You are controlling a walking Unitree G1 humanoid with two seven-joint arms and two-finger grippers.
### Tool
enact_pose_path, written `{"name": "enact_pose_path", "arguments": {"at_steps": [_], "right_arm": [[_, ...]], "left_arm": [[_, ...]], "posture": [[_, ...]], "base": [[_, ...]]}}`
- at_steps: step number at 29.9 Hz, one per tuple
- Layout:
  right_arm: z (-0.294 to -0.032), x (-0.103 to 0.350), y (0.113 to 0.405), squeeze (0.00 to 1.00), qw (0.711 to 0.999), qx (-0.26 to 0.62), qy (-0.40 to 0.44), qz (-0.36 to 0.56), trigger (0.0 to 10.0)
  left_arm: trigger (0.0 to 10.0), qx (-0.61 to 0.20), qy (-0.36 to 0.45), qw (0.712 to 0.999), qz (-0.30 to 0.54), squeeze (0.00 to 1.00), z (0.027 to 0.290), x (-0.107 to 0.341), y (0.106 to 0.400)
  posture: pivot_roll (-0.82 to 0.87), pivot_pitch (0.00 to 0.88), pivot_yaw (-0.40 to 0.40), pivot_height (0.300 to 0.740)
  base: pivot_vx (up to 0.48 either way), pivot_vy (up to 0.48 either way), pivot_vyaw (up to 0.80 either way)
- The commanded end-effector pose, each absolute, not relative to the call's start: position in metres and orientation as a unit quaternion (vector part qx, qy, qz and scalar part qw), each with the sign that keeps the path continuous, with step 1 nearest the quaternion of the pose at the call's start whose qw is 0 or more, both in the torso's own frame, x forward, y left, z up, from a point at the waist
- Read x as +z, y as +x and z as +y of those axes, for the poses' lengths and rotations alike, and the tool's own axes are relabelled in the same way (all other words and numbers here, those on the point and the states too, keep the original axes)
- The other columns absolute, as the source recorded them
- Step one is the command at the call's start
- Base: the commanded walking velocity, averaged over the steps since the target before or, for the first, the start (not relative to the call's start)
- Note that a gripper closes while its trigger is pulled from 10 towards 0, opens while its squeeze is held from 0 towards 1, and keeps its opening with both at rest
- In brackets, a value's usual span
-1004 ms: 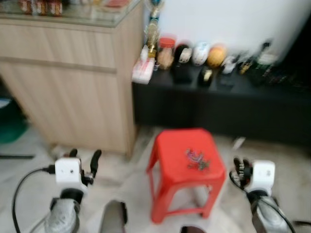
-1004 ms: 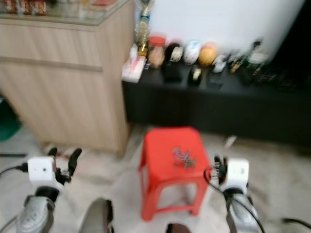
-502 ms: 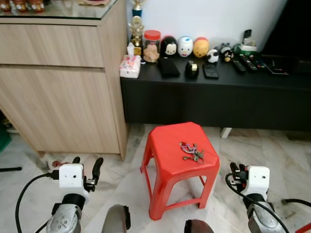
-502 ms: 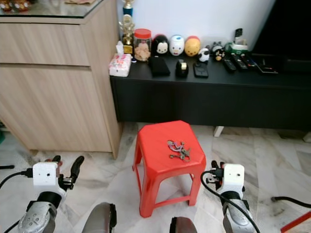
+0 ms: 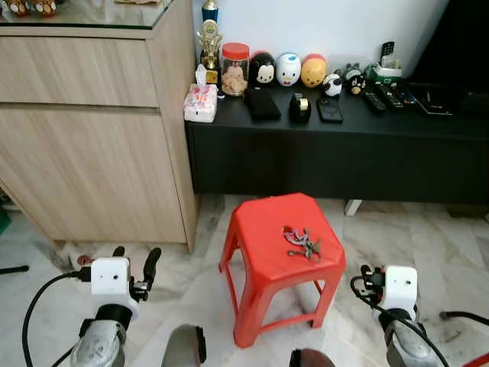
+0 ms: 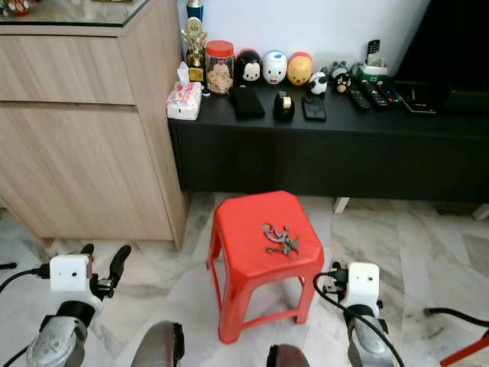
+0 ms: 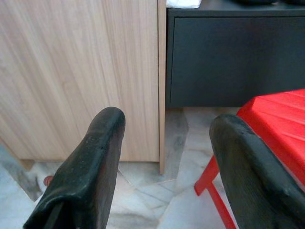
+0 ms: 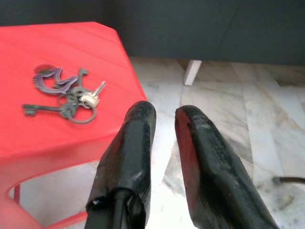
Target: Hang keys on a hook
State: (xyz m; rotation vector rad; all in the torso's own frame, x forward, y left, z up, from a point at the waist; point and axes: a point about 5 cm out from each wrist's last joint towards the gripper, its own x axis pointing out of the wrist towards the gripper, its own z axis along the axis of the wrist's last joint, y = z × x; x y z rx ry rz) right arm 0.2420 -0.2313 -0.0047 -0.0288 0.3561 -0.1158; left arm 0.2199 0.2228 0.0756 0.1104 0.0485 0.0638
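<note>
Compared with a second ago, the blur is gone and the whole scene sits a little differently in the eye views, so the head camera has moved and steadied; the keys lie on the stool as before.

Nearest, low at either side, are the two arms. The left pincer hovers over the marble floor with its fingers spread wide and nothing between them. The right pincer hangs just beside the stool's right edge, fingers nearly pressed together, with a narrow gap and nothing held.

Between them stands a red plastic stool. The keys, a small bunch on a ring, lie flat on its seat toward the right edge.

Likely risk: the keys lie flat on slick plastic, so a shallow pinch could push them off the right edge onto the floor.

Farther left is a wooden cabinet. Behind the stool runs a low black shelf unit carrying a tissue pack, a jar, round figurines and remote controls. No hook can be made out.
</note>
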Motion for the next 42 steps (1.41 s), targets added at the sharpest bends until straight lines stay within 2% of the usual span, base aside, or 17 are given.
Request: {"name": "enact_pose_path", "arguments": {"at_steps": [1, 13, 16, 22, 34, 37, 42], "right_arm": [[-0.241, -0.008, 0.237, 0.0, 0.98, -0.072, -0.014, 0.184, 10.0], [-0.253, -0.021, 0.235, 0.0, 0.972, -0.077, -0.012, 0.222, 10.0], [-0.252, -0.019, 0.238, 0.0, 0.973, -0.063, -0.021, 0.22, 10.0], [-0.25, -0.02, 0.239, 0.0, 0.973, -0.059, -0.02, 0.221, 10.0], [-0.246, -0.023, 0.236, 0.0, 0.973, -0.037, -0.019, 0.225, 10.0], [-0.245, -0.023, 0.237, 0.0, 0.974, -0.032, -0.02, 0.225, 10.0], [-0.236, -0.03, 0.236, 0.0, 0.966, 0.011, -0.015, 0.258, 10.0]], "left_arm": [[10.0, 0.03, 0.052, 0.998, 0.027, 0.0, 0.223, 0.076, 0.223], [10.0, 0.029, 0.05, 0.998, 0.022, 0.0, 0.222, 0.077, 0.226], [10.0, 0.028, 0.049, 0.998, 0.021, 0.0, 0.221, 0.077, 0.228], [10.0, 0.027, 0.048, 0.998, 0.021, 0.0, 0.22, 0.076, 0.228], [10.0, 0.026, 0.046, 0.998, 0.018, 0.0, 0.219, 0.076, 0.23], [10.0, 0.026, 0.045, 0.999, 0.016, 0.0, 0.219, 0.076, 0.23], [10.0, 0.025, 0.044, 0.999, 0.015, 0.0, 0.218, 0.075, 0.23]], "posture": [[0.03, 0.049, -0.075, 0.623], [0.03, 0.048, -0.075, 0.623], [0.03, 0.047, -0.075, 0.623], [0.03, 0.049, -0.075, 0.623], [0.02, 0.046, -0.075, 0.623], [0.02, 0.046, -0.075, 0.623], [0.02, 0.05, -0.074, 0.623]], "base": [[0.289, 0.0, 0.0], [0.299, 0.0, 0.0], [0.303, 0.0, 0.0], [0.304, 0.0, 0.76], [0.302, 0.0, 0.0], [0.266, 0.0, 0.8], [0.0, 0.0, 0.16]]}}
